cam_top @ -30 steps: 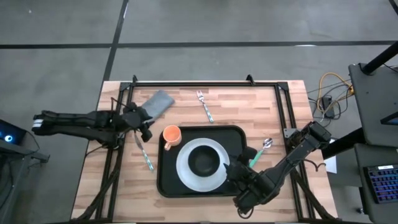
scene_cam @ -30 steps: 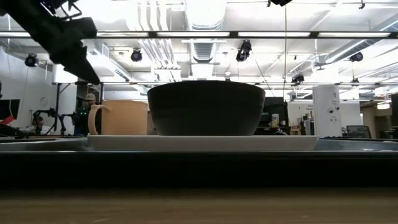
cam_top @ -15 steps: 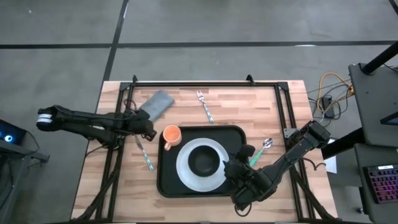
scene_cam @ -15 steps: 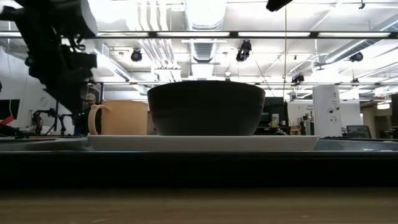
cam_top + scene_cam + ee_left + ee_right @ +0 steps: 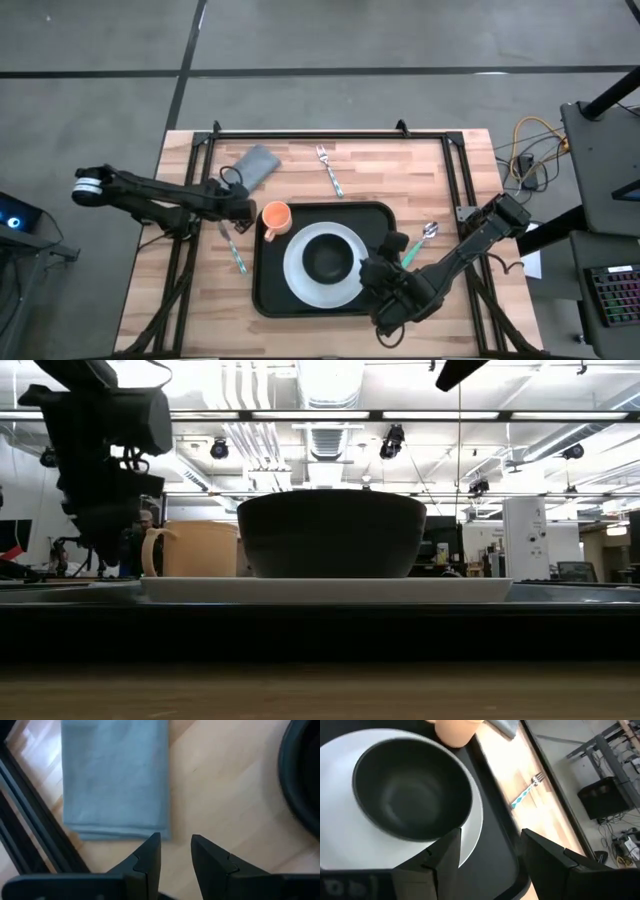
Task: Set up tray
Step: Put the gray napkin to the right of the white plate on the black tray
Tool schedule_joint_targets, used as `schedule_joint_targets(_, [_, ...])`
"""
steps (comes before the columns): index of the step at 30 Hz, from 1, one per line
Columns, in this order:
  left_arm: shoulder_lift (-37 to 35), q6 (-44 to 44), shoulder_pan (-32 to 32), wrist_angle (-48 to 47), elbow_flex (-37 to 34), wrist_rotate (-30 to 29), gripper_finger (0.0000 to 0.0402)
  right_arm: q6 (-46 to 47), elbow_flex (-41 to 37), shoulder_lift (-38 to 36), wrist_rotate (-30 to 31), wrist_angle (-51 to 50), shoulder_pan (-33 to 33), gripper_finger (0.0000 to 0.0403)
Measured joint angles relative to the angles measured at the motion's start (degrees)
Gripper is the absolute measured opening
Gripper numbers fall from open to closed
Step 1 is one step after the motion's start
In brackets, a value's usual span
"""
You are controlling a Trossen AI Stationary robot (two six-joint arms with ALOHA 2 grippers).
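The black tray lies mid-table. On it stand a white plate carrying a black bowl and an orange cup in its far-left corner. A folded grey napkin lies flat on the wood near the far-left corner. My left gripper hovers between the napkin and the cup, open by a narrow gap with bare wood under it. My right gripper is partly open over the plate's right rim, beside the bowl.
A teal-handled utensil lies left of the tray. A fork lies beyond the tray's far rim, and a green-handled spoon to its right. Black frame rails line the table's edges. Bare wood lies near the table's left edge.
My left gripper has come down toward the table. My right gripper has edged slightly toward the plate. Tray, plate, bowl, cup and utensils have kept their places.
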Motion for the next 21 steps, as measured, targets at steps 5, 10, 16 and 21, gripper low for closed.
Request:
schedule_joint_targets(5, [0.5,1.4,-0.1,-0.6,-1.1,1.6,0.0112,-0.9,-0.3,0.0,-0.5,0.0,0.0,0.0194])
schedule_joint_targets(10, [0.6,2.0,-0.1,-0.5,-1.7,2.4,0.0153,-1.5,-0.4,0.0,-0.5,0.0,0.0,0.0194])
schedule_joint_targets(16, [2.2,4.2,-0.1,0.1,-2.4,2.1,0.0172,-1.5,-0.4,0.0,-0.5,0.1,0.0,0.0194])
schedule_joint_targets(21, [4.5,2.3,-0.1,1.2,-3.4,-0.4,0.0173,-1.5,-0.4,0.0,-0.5,0.2,0.0,0.0194])
